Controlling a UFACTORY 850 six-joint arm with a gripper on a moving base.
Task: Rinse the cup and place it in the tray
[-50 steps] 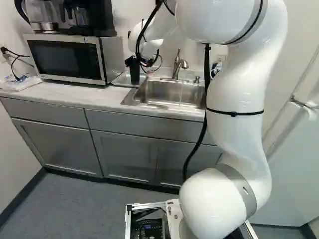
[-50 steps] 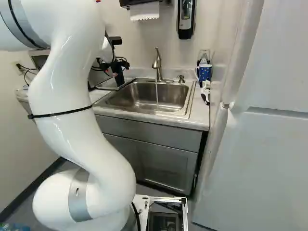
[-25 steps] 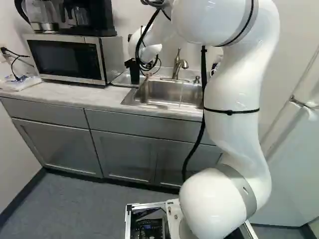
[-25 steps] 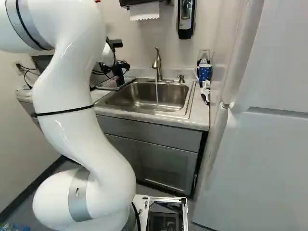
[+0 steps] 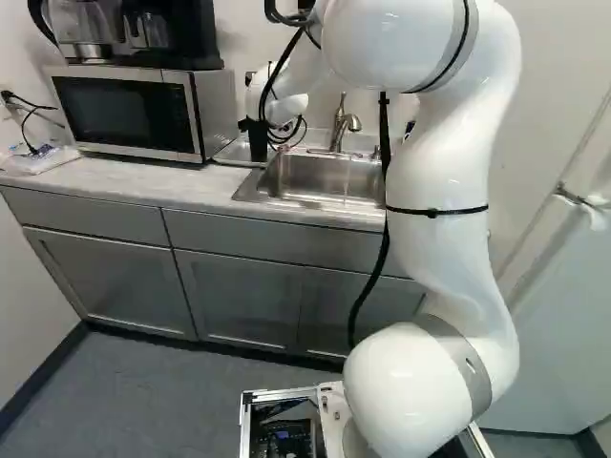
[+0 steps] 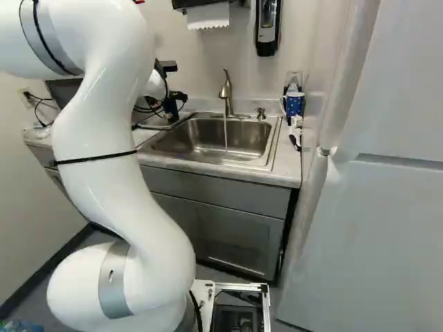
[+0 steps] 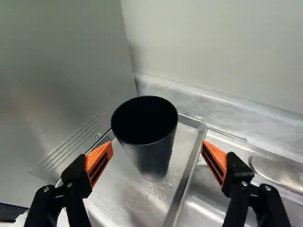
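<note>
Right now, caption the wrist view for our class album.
Black tapered cup standing upright in a shallow metal tray, ahead of open, orange-padded jaws.

Kitchenette. Steel sink (image 6: 208,142), running faucet (image 6: 225,93), microwave (image 5: 124,113) with coffee maker (image 5: 183,33) on top, gray base cabinets (image 5: 239,298), wall-mounted soap dispenser (image 6: 267,24).

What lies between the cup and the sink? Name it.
In the wrist view: part of the tray with its rim, and one finger of the open gripper.
</note>
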